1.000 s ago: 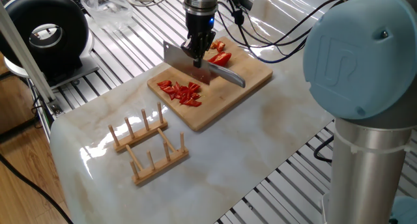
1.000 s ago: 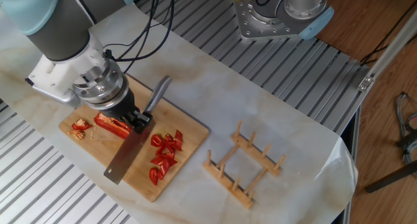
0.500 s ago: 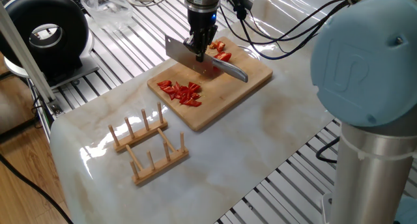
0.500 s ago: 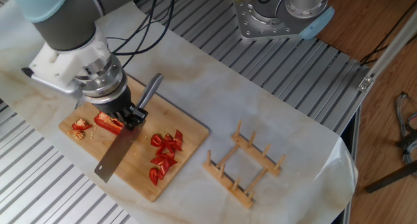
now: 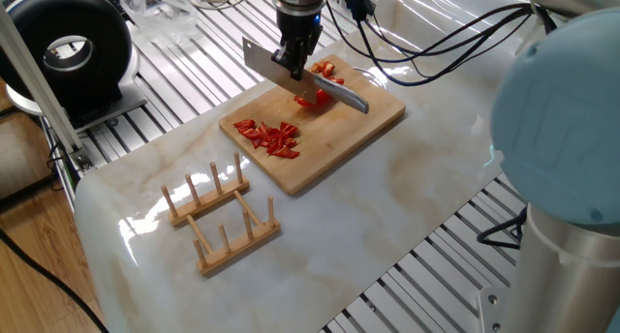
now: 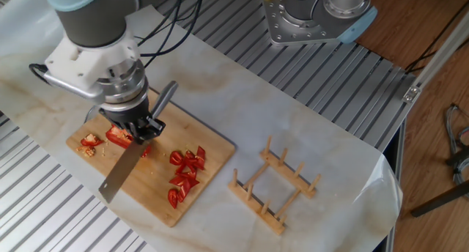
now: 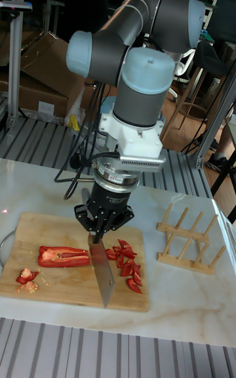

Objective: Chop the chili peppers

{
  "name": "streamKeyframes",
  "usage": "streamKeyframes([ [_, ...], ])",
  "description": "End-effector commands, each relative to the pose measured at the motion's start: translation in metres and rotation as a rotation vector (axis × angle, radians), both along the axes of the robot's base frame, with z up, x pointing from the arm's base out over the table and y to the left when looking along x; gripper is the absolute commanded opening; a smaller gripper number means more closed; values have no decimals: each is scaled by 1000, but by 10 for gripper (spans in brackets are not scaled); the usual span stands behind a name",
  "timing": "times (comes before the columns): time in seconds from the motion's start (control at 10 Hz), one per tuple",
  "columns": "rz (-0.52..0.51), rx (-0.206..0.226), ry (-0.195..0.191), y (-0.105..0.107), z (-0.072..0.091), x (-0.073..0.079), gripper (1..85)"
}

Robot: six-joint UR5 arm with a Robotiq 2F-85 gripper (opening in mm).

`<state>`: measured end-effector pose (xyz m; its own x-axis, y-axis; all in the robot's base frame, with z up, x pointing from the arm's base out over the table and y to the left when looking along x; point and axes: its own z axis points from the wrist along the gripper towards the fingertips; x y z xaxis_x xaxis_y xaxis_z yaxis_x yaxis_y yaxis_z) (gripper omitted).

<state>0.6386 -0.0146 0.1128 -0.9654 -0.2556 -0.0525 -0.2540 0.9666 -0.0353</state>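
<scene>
Tall fixed view showed a shiny steel knife [image 7: 102, 277] with a flat wide blade, pinched tight in the gripper [image 7: 98, 237], which pointed straight down over the pale wooden board [image 7: 65, 286]. The chili peppers [image 7: 63, 256], glossy and red, lay just beside the blade: one long piece on one side, small bits on the other.

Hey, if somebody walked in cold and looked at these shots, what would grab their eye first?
Most likely the pincer shut on a knife, blade angled over the wooden cutting board. Next, the bright red against the wood: a long uncut chili half lying on one side of the blade, and a heap of chopped chili pieces on the other. An empty wooden peg rack stands off the board on the marble table.
</scene>
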Motion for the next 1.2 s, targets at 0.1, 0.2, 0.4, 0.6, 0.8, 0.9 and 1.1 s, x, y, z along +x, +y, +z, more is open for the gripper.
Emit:
streamKeyframes([
  [0.1,76,-97,8,-25,4,-2,13],
  [0.2,88,-91,15,-30,2,-3,13],
  [0.4,110,-78,53,-36,-1,-14,13],
  [0.6,124,-18,88,-30,-6,-26,13],
  [0.8,134,33,91,-25,-11,-27,13],
  [0.9,143,30,93,-26,-12,-26,13],
  [1.1,151,31,93,-27,-12,-26,13],
])
